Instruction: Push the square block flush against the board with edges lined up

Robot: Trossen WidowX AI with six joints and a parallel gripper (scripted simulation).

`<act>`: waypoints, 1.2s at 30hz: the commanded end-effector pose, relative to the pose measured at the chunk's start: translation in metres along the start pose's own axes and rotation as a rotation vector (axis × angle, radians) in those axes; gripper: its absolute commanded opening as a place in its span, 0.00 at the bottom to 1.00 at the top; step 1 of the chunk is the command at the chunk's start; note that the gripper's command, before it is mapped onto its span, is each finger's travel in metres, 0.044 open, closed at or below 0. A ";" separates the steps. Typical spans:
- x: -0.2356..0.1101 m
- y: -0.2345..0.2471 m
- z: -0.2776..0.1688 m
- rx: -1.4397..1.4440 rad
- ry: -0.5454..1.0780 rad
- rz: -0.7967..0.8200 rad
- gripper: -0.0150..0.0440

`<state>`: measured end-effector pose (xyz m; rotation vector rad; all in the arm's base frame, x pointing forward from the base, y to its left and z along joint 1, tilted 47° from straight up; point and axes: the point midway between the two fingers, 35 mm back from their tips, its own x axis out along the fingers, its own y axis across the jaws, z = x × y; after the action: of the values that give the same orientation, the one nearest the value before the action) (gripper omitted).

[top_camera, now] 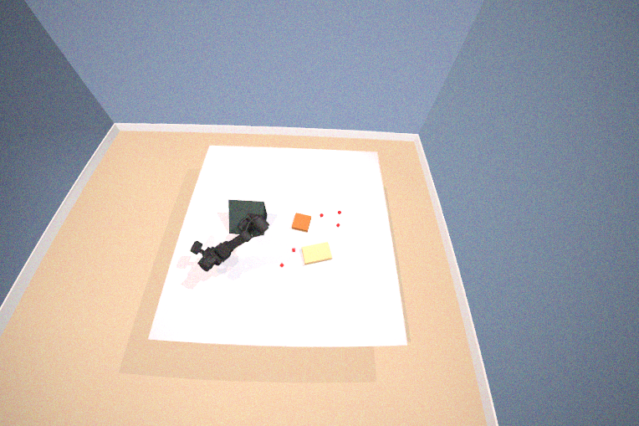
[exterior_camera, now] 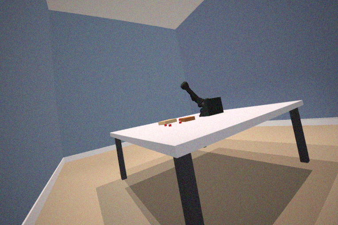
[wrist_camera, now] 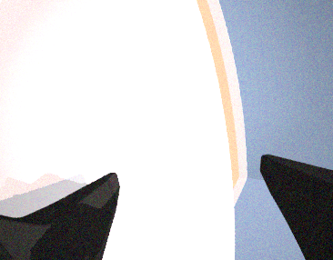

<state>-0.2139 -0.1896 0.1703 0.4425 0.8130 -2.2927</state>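
The orange square block (top_camera: 301,222) (exterior_camera: 187,119) lies flat on the white table (top_camera: 288,307) (exterior_camera: 245,116), right of the arm's dark base (top_camera: 242,210) (exterior_camera: 214,106). The pale yellow board (top_camera: 315,253) (exterior_camera: 167,121) lies a short way in front of the block. A gap separates them and they do not touch. My gripper (top_camera: 198,248) (exterior_camera: 184,85) (wrist_camera: 191,173) is open and empty. It is raised high above the table on the far side of the base from both parts. The wrist view shows only bare table top, the table's edge and the wall.
Several small red markers (top_camera: 321,215) (top_camera: 293,249) (exterior_camera: 169,125) dot the table around the block and the board. The table stands on dark legs (exterior_camera: 188,189) over a tan floor, with blue walls around.
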 end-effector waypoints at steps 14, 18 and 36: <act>-0.010 0.031 0.019 -0.111 -0.080 0.094 0.31; -0.018 0.045 0.033 -0.140 -0.133 0.137 0.25; -0.063 0.103 0.081 -0.273 -0.350 0.317 0.25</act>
<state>-0.1194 -0.2675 0.2097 0.0909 0.8083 -1.9075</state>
